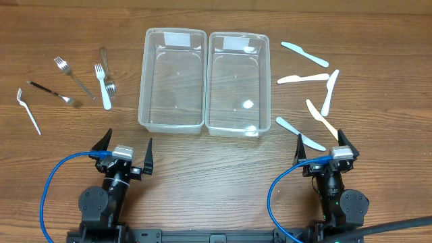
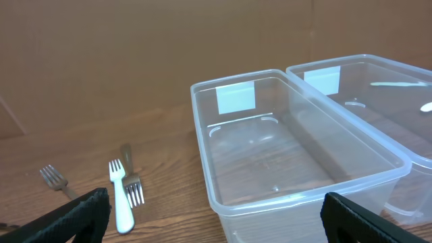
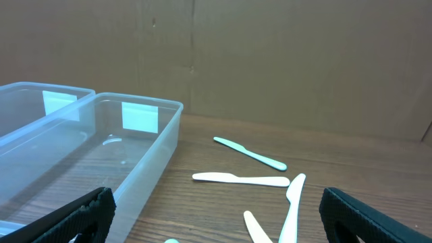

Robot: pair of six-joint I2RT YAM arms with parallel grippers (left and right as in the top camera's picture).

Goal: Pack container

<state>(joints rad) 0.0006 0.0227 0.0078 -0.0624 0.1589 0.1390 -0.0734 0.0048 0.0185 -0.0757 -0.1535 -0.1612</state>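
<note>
The left hand [image 1: 129,137] and right hand [image 1: 319,134] are held wide apart, gripping nothing, at the near edge of the surface [image 1: 216,175]. Two clear containers [image 1: 144,88] (rigid, light, likely slick) are set side by side mid-surface; forks [image 1: 104,88] at left and plastic knives [image 1: 304,78] at right, thin and flat-lying, are best pinched across the handle.

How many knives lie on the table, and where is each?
5, all right of the right container: far teal knife at the back; level white knife; slanted white knife; cream knife; near teal knife at the front. None appears hidden.
</note>
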